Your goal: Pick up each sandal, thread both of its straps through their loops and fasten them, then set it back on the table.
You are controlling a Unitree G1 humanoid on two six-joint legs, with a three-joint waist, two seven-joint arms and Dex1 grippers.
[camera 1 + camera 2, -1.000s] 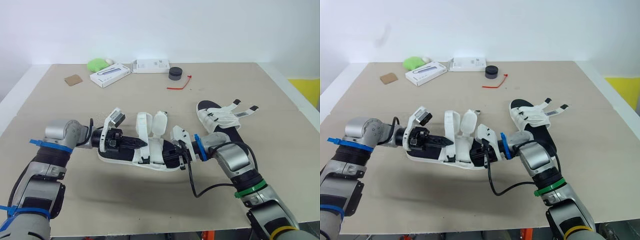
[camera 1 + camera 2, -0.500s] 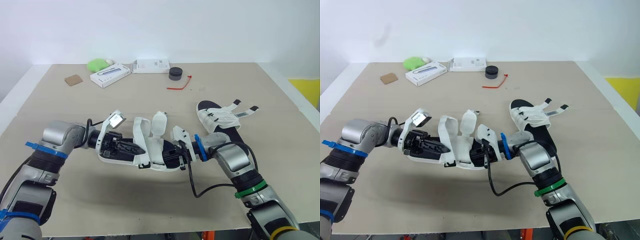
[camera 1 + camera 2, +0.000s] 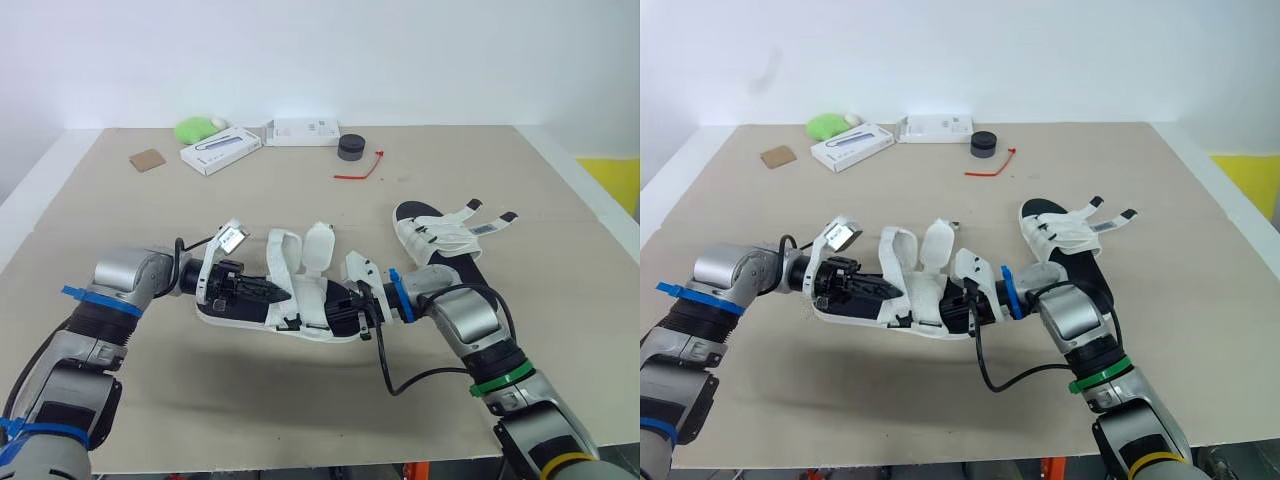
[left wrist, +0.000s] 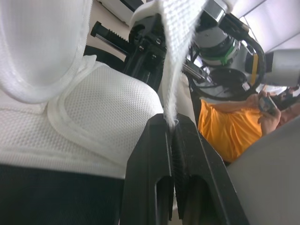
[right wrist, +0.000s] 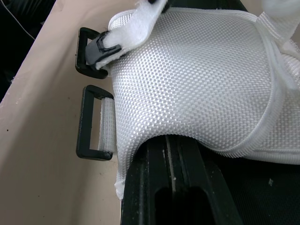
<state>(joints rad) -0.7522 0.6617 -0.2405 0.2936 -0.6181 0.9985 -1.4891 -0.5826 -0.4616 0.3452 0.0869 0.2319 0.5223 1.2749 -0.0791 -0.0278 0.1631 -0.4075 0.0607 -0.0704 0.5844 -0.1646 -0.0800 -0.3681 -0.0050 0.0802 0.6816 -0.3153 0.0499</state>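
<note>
A white mesh sandal with a black sole lies on the middle of the table between both grippers. My left gripper reaches in from the heel side and is shut on the edge of a white strap, which stands up in a curl. From the toe side, my right gripper is tucked, shut, under the sandal's mesh upper. Two black loops hang at the upper's edge, with no strap through them. The second sandal lies on the table at the right, straps loose.
At the far edge lie a green object, two white boxes, a black round puck, a red tie and a cardboard scrap. A person in orange stands beyond my right arm.
My left gripper drew back to the left with the strap, then came back to the right toward the sandal's middle. The right arm has held still.
</note>
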